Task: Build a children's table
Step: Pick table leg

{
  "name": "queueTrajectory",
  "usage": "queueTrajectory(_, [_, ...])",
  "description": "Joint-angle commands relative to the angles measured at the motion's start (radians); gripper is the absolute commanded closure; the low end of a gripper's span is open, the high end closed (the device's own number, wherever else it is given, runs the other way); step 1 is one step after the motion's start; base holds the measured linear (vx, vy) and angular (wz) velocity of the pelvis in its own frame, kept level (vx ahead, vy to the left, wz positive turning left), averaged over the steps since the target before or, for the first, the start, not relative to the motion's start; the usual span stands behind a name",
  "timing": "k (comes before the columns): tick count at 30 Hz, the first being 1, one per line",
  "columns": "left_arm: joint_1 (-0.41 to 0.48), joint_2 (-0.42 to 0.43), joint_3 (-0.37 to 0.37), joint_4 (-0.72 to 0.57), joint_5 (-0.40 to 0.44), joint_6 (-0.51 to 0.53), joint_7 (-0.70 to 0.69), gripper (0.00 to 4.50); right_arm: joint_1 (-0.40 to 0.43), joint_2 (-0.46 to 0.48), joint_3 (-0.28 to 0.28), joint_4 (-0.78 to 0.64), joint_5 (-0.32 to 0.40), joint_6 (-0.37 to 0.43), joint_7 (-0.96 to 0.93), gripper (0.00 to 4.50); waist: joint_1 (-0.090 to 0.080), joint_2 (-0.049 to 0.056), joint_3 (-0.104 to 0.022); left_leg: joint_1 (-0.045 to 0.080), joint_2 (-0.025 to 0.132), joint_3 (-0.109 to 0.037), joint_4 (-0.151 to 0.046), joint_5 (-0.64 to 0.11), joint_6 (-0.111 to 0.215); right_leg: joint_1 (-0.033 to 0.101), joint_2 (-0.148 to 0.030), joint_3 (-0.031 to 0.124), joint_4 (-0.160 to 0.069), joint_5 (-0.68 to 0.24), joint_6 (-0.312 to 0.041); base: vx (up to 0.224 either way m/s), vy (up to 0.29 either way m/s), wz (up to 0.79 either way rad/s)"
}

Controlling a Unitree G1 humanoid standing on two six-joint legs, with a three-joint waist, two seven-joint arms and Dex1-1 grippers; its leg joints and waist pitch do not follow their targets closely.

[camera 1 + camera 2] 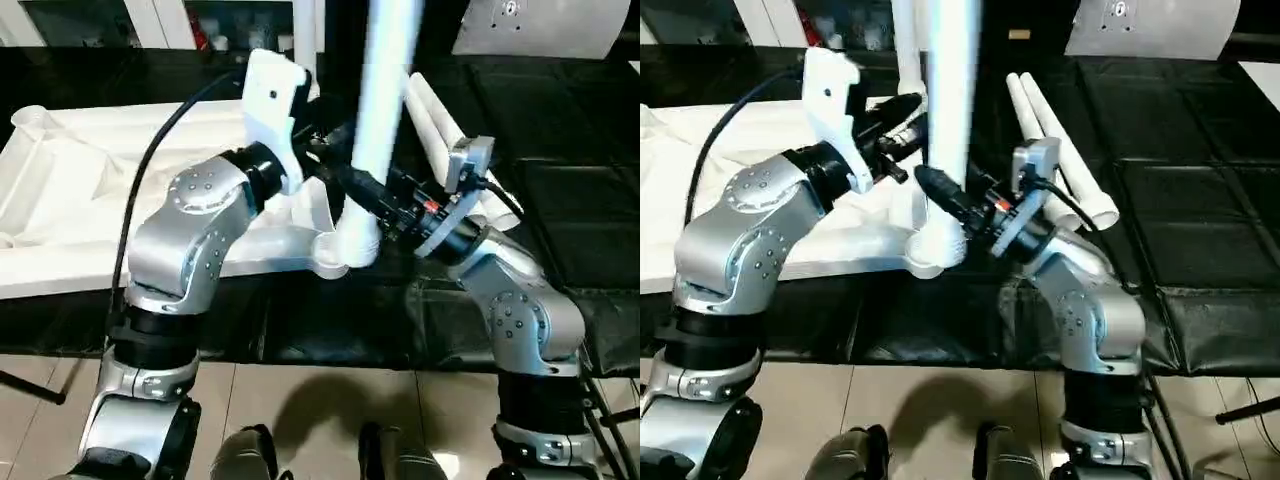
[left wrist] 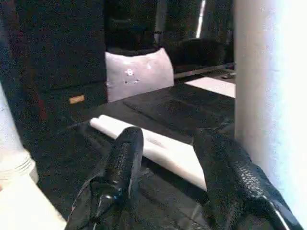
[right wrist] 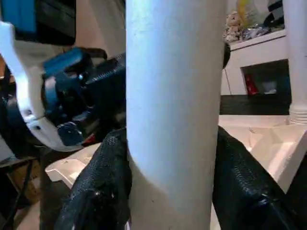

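Observation:
The white table top [image 1: 70,200] lies upside down on the black work surface. A long white leg [image 1: 385,100] stands upright in its near right corner socket [image 1: 352,248]. My right gripper [image 3: 172,139] is shut on this leg low down, with one black finger [image 3: 103,187] on each side of it. My left gripper [image 2: 170,136] is open with nothing between its fingers [image 2: 124,163]. It sits just left of the leg [image 2: 268,96], close to it. A second leg [image 3: 297,57] stands in the far corner. Two spare legs [image 1: 440,130] lie side by side behind my right arm.
The black sheet-covered surface [image 1: 580,200] stretches to the right, and its front edge runs just before my elbows. A grey panel [image 1: 540,25] stands at the back right. Tiled floor [image 1: 330,400] lies below.

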Motion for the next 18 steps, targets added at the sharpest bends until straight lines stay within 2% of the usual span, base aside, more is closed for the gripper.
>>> queueTrajectory(1, [-0.014,-0.013,-0.052,-0.047,-0.021,0.01,-0.038,2.08,0.003,-0.002,0.029,0.018,-0.016,-0.006,-0.016,2.64,0.002,-0.006,-0.119,0.016,0.016,-0.004,-0.058,-0.159,0.051,0.074,-0.063,0.043,-0.08,-0.3,-0.174,0.0,0.0,0.0])
queueTrajectory(8, [-0.012,0.016,-0.071,-0.045,-0.001,-0.002,-0.056,2.08,0.003,-0.023,0.061,0.034,-0.046,-0.024,-0.021,2.64,0.0,-0.007,-0.119,0.016,0.015,-0.005,-0.058,-0.164,0.047,0.073,-0.061,0.042,-0.082,-0.322,-0.159,0.0,0.0,0.0])
queueTrajectory(11, [0.003,0.015,-0.112,-0.081,-0.016,-0.001,-0.098,2.08,0.008,-0.037,0.097,0.039,-0.072,-0.042,-0.026,2.64,0.001,-0.005,-0.122,0.017,0.017,-0.004,-0.057,-0.155,0.048,0.075,-0.063,0.043,-0.079,-0.299,-0.168,0.0,0.0,0.0])
queueTrajectory(15, [0.006,0.008,-0.125,-0.09,-0.019,-0.002,-0.105,2.08,0.006,-0.046,0.111,0.049,-0.085,-0.055,-0.033,2.64,0.0,-0.006,-0.12,0.016,0.017,-0.003,-0.057,-0.157,0.052,0.074,-0.063,0.044,-0.079,-0.285,-0.187,0.0,0.0,0.0])
queueTrajectory(18, [0.0,0.007,-0.108,-0.075,-0.004,-0.015,-0.087,2.08,0.0,-0.05,0.118,0.057,-0.09,-0.065,-0.045,2.64,0.0,-0.005,-0.119,0.016,0.015,-0.003,-0.056,-0.169,0.049,0.076,-0.062,0.043,-0.081,-0.307,-0.174,0.0,0.0,0.0])
